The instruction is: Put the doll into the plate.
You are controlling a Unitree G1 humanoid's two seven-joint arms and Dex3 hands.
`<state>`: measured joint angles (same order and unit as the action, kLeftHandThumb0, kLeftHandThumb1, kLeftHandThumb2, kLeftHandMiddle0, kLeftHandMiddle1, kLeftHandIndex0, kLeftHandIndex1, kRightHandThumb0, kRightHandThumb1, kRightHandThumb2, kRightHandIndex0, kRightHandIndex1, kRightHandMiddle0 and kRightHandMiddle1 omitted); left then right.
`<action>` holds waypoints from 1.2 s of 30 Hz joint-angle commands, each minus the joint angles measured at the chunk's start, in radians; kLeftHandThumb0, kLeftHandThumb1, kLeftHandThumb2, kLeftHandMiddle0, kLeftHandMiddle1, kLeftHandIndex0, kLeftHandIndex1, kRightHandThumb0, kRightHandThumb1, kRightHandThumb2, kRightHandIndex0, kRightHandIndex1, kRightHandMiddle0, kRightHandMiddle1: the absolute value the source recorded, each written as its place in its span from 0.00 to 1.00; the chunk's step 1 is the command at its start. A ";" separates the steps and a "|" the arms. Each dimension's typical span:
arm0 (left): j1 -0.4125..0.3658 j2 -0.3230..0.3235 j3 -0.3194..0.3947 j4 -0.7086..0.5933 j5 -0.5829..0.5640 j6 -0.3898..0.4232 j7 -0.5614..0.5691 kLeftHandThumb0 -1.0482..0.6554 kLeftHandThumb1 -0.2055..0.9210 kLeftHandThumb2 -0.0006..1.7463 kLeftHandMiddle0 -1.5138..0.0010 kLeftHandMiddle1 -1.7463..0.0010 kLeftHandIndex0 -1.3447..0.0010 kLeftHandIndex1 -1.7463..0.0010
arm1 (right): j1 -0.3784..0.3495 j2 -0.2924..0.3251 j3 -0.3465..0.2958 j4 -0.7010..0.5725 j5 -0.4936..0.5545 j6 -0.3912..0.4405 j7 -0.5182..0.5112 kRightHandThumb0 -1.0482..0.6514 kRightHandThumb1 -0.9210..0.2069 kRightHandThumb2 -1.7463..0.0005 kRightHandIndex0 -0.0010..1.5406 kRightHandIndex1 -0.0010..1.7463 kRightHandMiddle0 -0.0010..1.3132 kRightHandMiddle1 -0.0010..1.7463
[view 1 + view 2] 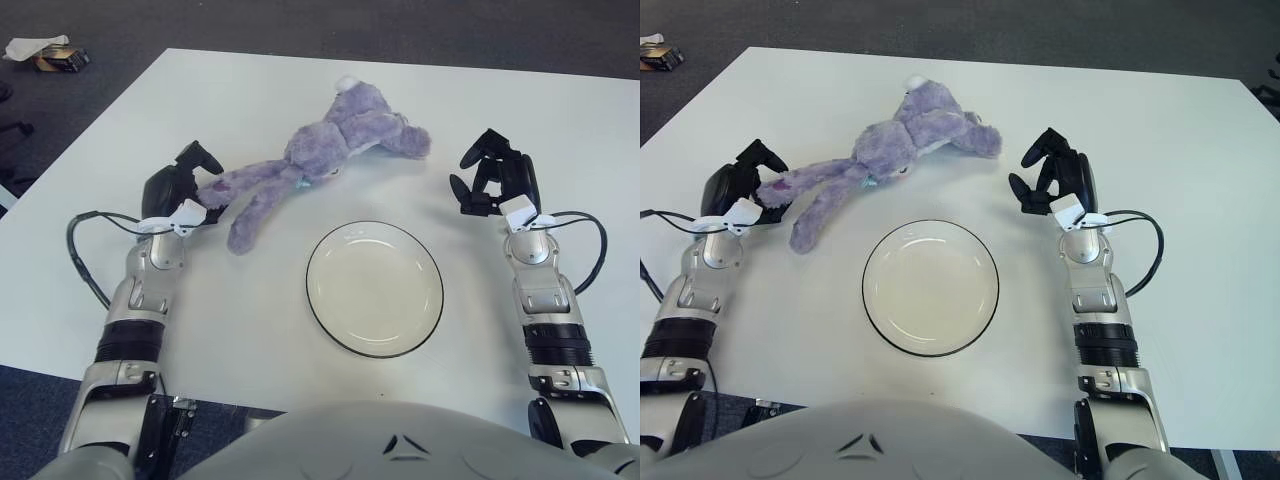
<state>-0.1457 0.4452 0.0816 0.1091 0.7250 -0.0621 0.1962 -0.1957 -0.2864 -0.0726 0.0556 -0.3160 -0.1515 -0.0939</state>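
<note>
White table (560,120) — purple plush doll (320,155) lying beside an empty plate (375,288).

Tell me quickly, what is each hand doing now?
Left hand: closed on the doll's long ear.
Right hand: nearly closed, holding nothing, beside the plate.

No readable text, labels, brands or numbers anywhere. Small embossed mark on robot torso (405,447) at near edge, a shape and not lettering. White tags on both wrists blank. Box (56,60) on floor far left too small to read.
</note>
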 commanded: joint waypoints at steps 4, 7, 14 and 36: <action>0.036 0.089 -0.015 -0.090 0.113 0.130 -0.051 0.36 0.58 0.66 0.29 0.00 0.62 0.00 | -0.010 -0.015 0.005 -0.029 -0.026 0.030 0.000 0.36 0.40 0.36 0.60 1.00 0.37 1.00; 0.040 0.108 -0.026 -0.096 0.157 0.167 -0.036 0.36 0.56 0.67 0.28 0.00 0.61 0.00 | -0.013 -0.017 0.007 -0.031 -0.032 0.048 0.003 0.36 0.40 0.36 0.60 1.00 0.37 1.00; 0.051 0.151 -0.059 -0.109 0.263 0.241 -0.016 0.34 0.50 0.72 0.22 0.00 0.58 0.00 | -0.018 -0.019 0.010 -0.033 -0.025 0.075 0.016 0.36 0.39 0.36 0.60 1.00 0.37 1.00; -0.012 0.008 -0.052 -0.157 0.146 0.271 0.163 0.34 0.50 0.72 0.22 0.00 0.57 0.00 | -0.054 -0.046 0.030 0.017 -0.054 0.049 0.015 0.36 0.41 0.35 0.64 1.00 0.38 1.00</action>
<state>-0.1214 0.4670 0.0323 -0.0130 0.8754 0.1937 0.3587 -0.2229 -0.3096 -0.0483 0.0551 -0.3493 -0.0872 -0.0694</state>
